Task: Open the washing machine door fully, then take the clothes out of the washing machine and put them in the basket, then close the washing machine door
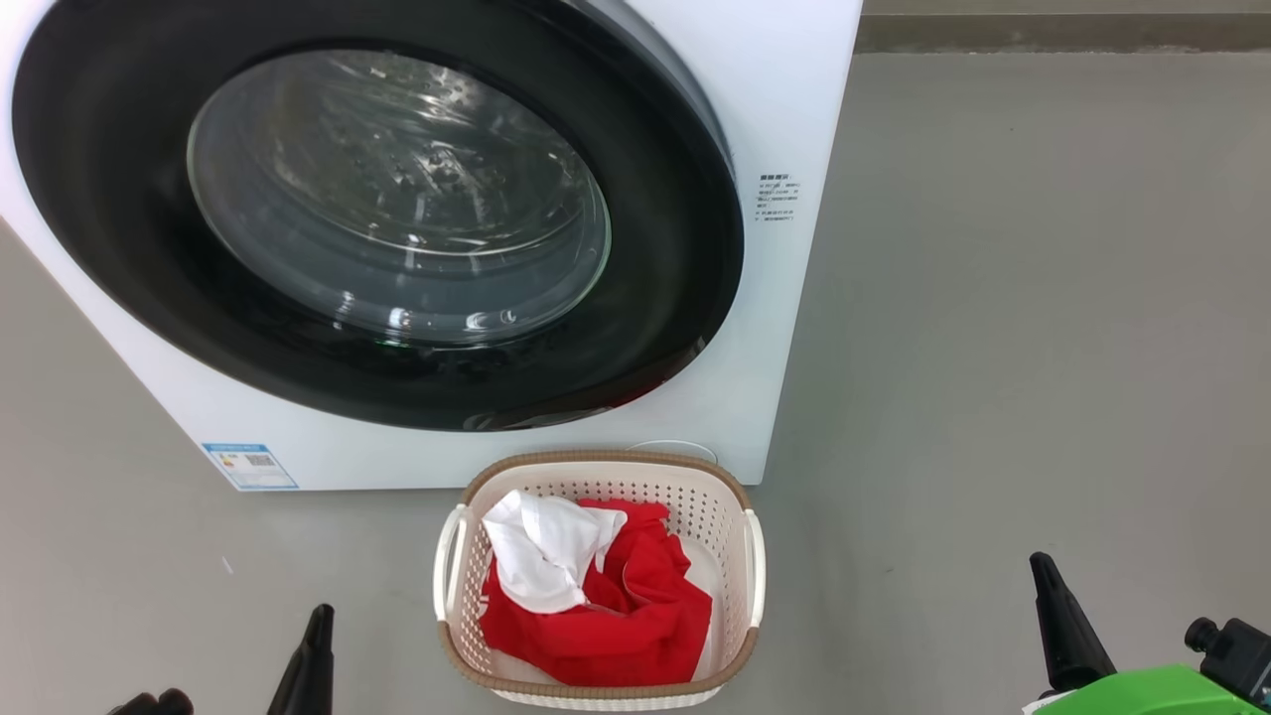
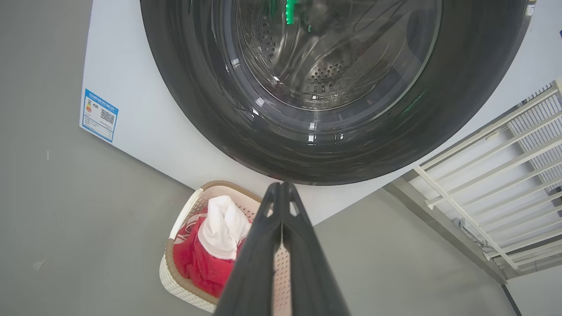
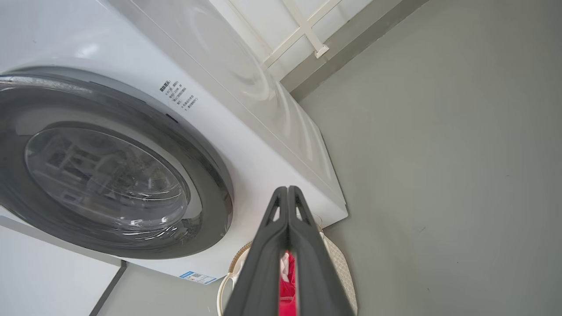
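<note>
1. The left gripper [image 2: 281, 188] rises from the bottom centre of the left wrist view, its two dark fingers pressed together with nothing between them. In the head view it sits at the lower left.
2. The washing machine door [image 1: 397, 199] fills the upper left of the head view. Its black rim looks to lie flat against the front of the washing machine [image 1: 794, 109], so I judge it shut. It lies up-frame of both grippers and well apart from them. The left gripper sits more nearly under it and is the closer arm if the door needs a last push.
3. The basket [image 1: 596, 460] stands at the lower centre of the head view, just in front of the machine's foot and between the two grippers. Its long axis runs across the frame.
4. The clothes [image 1: 635, 616], red ones with a white one on top at the left, lie inside the basket. No fabric is visible through the glass.
5. The right gripper [image 3: 288, 189] sits at the lower right of the head view. Its fingers are pressed together and empty, and they point up-frame past the basket's right side.
</note>
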Controlling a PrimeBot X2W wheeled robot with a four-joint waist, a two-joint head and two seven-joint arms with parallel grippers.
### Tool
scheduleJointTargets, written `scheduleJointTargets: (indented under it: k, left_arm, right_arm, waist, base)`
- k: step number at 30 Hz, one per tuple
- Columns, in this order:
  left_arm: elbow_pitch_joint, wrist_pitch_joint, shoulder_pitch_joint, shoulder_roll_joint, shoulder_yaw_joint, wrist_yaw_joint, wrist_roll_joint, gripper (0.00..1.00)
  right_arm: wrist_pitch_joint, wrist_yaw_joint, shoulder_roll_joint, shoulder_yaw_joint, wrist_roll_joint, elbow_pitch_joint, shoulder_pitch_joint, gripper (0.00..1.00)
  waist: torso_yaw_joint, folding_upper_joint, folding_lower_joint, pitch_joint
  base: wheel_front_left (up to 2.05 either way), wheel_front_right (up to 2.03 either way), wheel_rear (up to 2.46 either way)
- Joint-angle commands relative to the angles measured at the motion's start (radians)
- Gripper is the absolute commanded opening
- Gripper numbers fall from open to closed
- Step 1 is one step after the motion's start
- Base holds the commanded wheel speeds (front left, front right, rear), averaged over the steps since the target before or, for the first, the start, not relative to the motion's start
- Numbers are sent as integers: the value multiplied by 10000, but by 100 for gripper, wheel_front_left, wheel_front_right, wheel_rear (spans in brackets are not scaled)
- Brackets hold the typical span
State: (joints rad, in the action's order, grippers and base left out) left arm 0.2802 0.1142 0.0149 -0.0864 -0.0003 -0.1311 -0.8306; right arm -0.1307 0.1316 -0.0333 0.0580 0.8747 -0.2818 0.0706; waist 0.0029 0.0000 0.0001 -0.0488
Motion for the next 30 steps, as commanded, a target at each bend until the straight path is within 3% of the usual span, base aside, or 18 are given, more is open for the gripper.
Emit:
scheduleJointTargets:
  k: [1,30]
  left_arm:
    - [-254,-70,-396,-87,251,1,-255,0]
    - [-291,-870,-706,54,549,2,-3121,0]
  right_arm:
    - [51,-4,-172,-27,259,274,-506,0]
    - [848,-6,-264,65,3033,318,-976,0]
  waist:
    - [0,0,-1,9]
    - [-11,0,-1,177]
  base:
    - [0,0,0]
    - [0,0,0]
